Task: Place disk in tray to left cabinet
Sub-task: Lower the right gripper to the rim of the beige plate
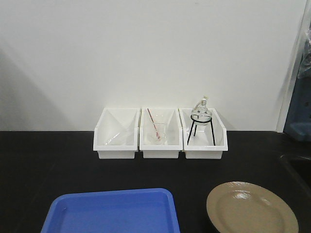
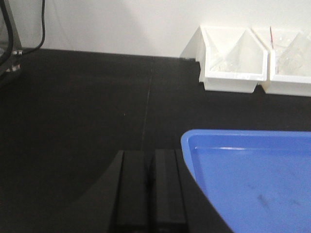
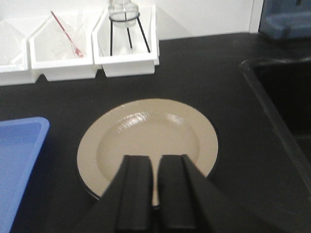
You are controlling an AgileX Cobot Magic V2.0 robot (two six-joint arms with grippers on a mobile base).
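The disk (image 1: 251, 209) lies flat on the black counter at the front right, glossy tan with a thin black rim. The blue tray (image 1: 112, 212) lies to its left, a small gap between them, with nothing in it. In the right wrist view my right gripper (image 3: 154, 158) hangs over the near part of the disk (image 3: 146, 131), fingers nearly together with nothing between them. In the left wrist view my left gripper (image 2: 147, 153) is shut, low over the counter just left of the tray's corner (image 2: 194, 143). The left cabinet is out of view.
Three white bins (image 1: 160, 136) stand in a row against the back wall; the right one holds a glass flask on a black tripod (image 1: 201, 116). A dark sunken basin (image 3: 284, 97) lies right of the disk. A grey metal frame with a cable (image 2: 7, 43) stands far left.
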